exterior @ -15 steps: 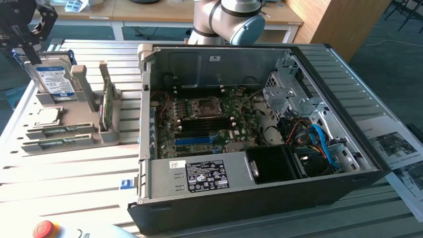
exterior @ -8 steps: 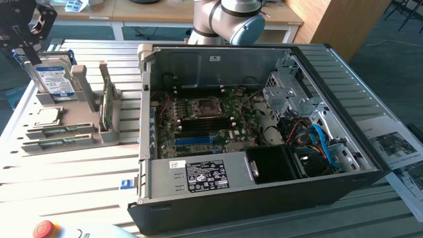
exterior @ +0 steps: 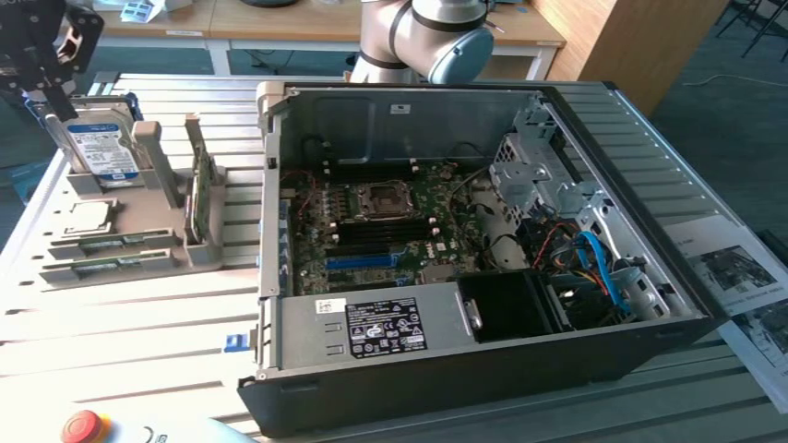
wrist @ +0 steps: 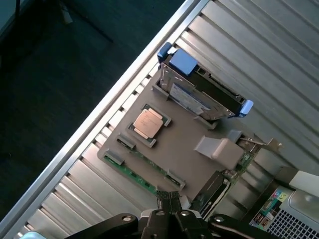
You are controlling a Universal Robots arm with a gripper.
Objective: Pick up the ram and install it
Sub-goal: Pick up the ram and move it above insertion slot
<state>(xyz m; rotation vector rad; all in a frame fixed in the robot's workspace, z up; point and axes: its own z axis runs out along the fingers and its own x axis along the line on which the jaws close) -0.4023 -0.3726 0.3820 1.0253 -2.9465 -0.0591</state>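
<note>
A thin green ram (exterior: 105, 269) (wrist: 133, 173) lies flat in a slot along the front edge of the grey holder (exterior: 161, 249) (wrist: 184, 144). A second similar stick (exterior: 117, 244) lies just behind it. My black gripper (exterior: 55, 106) (wrist: 169, 200) hangs above the holder at the exterior view's left, near the hard drive, shut with nothing between its fingers. In the wrist view the fingertips hover over the holder's edge close to the ram. The open computer case (exterior: 277, 212) shows the green motherboard (exterior: 382, 221) with its dark slots.
The holder also carries an upright silver hard drive (exterior: 105, 148) (wrist: 197, 92), a processor chip (exterior: 87, 217) (wrist: 148, 123) and an upright card (exterior: 197, 189) (wrist: 214, 186). A red stop button (exterior: 83, 426) sits at the table's front. Papers (exterior: 739, 272) lie to the case's right.
</note>
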